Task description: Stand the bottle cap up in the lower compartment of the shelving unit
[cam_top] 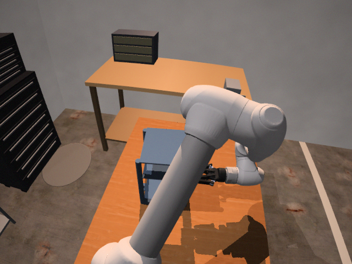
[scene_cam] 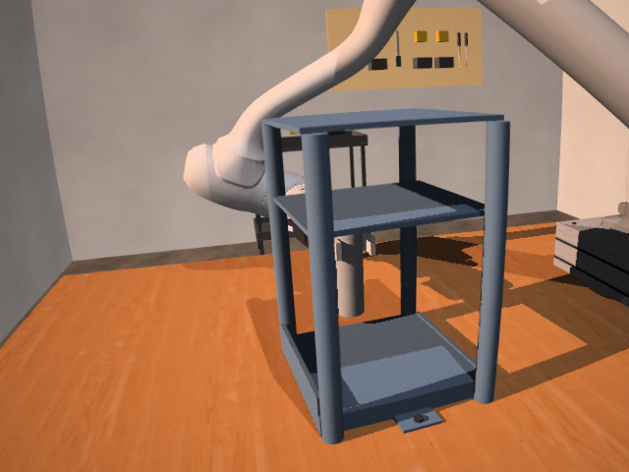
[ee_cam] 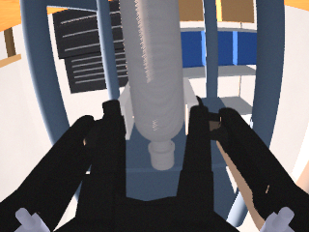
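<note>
The gripper (ee_cam: 161,116) is closed partway on the pale grey bottle (ee_cam: 151,58), its black fingers clamping the body on both sides near the neck, with the cap pointing back toward the wrist in the wrist view. In the exterior view the bottle (scene_cam: 350,284) hangs upright below the pads, clear of the orange table (scene_cam: 127,355). The blue shelving unit (scene_cam: 317,254) stands just ahead of the gripper, and the bottle sits at its far edge, above the lower compartment's floor (scene_cam: 406,366).
</note>
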Robot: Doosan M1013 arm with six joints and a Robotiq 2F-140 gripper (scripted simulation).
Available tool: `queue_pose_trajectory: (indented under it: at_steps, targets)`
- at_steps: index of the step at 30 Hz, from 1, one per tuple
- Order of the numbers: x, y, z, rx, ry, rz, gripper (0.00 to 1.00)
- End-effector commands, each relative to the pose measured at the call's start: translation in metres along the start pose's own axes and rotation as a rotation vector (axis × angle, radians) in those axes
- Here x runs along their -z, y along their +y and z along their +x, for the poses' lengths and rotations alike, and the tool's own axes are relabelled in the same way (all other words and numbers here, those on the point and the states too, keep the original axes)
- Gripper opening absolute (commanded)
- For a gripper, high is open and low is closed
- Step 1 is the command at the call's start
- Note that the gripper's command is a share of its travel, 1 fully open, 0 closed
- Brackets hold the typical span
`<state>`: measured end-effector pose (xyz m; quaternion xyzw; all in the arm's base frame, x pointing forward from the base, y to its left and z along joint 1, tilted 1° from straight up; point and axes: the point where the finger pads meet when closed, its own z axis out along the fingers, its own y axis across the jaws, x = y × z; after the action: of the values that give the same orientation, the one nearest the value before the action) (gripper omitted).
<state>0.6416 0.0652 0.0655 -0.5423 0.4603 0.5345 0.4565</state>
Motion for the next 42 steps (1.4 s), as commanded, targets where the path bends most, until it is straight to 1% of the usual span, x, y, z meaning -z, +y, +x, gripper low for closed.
queue_pose_trajectory:
  at_steps: [1,17,28,42]
  targets:
    - [-0.009,-0.001,0.001,0.005,0.004,0.006,0.00]
    - [-0.039,-0.001,0.001,0.005,0.004,0.006,0.00]
    - [-0.045,-0.001,0.001,0.005,0.004,0.006,0.00]
    - [-0.046,-0.001,0.001,0.005,0.004,0.006,0.00]
